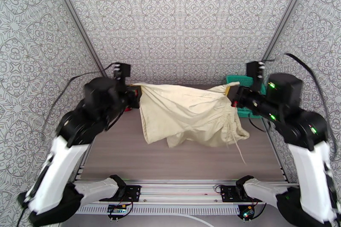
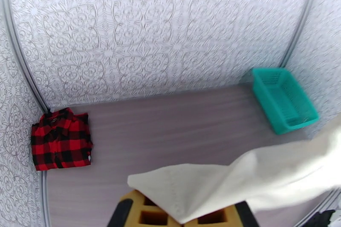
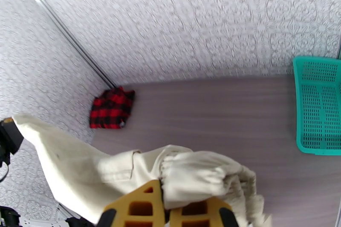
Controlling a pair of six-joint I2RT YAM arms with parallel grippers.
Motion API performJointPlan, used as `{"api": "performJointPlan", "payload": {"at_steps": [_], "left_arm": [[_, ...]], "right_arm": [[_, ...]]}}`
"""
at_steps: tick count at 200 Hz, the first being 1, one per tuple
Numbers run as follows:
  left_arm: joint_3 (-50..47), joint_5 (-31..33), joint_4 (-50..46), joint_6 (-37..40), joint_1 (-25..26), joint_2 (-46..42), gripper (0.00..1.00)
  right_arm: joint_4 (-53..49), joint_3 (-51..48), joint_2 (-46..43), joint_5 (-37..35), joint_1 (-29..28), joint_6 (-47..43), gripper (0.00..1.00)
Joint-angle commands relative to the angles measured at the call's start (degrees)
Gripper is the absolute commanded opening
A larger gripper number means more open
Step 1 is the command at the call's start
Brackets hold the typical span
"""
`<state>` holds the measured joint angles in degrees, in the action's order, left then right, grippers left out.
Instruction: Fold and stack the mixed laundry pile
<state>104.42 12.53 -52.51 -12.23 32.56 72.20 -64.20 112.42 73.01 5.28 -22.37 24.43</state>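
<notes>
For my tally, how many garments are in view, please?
2: a cream garment held between the left gripper and right gripper; a folded checked shirt in the far left corner. More may lie beneath.

The cream cloth (image 2: 238, 181) drapes over the left tool (image 2: 184, 217), hiding its fingertips; the bottom edge cuts off both it and the right tool (image 3: 165, 211). The teal basket (image 3: 317, 108) runs off the right wrist view's edge, and from above the right arm (image 1: 298, 125) covers part of it.

right claw (image 3: 166, 214) — gripping cream cloth (image 3: 106, 168); flannel shirt (image 3: 111, 108) — far corner
</notes>
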Motion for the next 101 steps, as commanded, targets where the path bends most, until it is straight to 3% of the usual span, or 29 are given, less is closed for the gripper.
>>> {"api": "performJointPlan", "payload": {"at_steps": [1,44,101], "left_arm": [[5.1,-5.3,0.5,4.4,-1.5,0.4,0.00],[7.4,-3.5,-0.9,10.3,2.0,-5.0,0.00],[11.7,5.8,-4.6,14.1,16.8,-10.6,0.00]], "right_arm": [[-1.2,4.1,3.0,0.6,0.6,-2.9,0.00],[0.0,5.5,-1.6,6.0,0.6,-4.1,0.00],[-2.4,5.6,-11.2,8.4,0.5,-2.3,0.00]]}}
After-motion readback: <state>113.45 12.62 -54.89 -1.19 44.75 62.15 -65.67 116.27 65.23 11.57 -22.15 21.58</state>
